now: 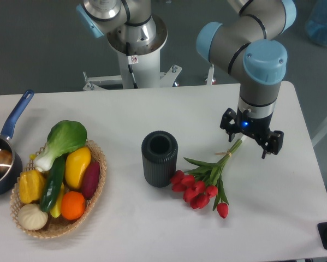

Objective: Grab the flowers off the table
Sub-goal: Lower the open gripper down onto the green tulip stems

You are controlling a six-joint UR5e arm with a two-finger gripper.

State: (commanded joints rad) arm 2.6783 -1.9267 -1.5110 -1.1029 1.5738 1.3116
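At the 9 o'clock edge of the table (152, 229), a dark pan (0, 164) with a blue handle is seen, partly cut by the frame. Just beside it, toward 8 o'clock, a woven basket (95, 188) is placed, filled with colourful vegetables (62, 169). Near the centre, a dark ribbed vase (159, 158) is standing upright with its mouth open to the top. At 4 o'clock from the vase, the flowers (204, 188) are lying flat on the table: the red buds are close to the base of the vase, and the pale stems are directed toward 1 o'clock. Over the stem ends, the gripper (249, 141) is positioned, pointing down. Its fingers are seen spread apart on both sides of the stems, so the jaws are wide and nothing is held between them.
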